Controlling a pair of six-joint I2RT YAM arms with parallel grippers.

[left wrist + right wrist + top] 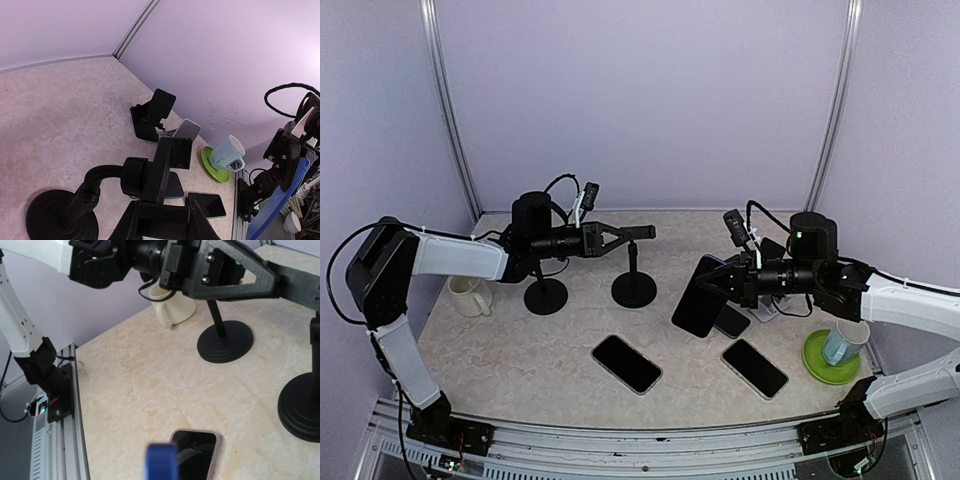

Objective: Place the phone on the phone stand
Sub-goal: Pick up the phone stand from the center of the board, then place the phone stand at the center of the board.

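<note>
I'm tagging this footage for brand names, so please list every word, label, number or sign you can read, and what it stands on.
No text is readable in any view.
The blue mug on the green saucer bears what looks like a small dark mark, too small and blurred to read.

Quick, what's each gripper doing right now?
Left gripper: closed on the top of the phone stand.
Right gripper: closed, holding a phone tilted above the table.
</note>
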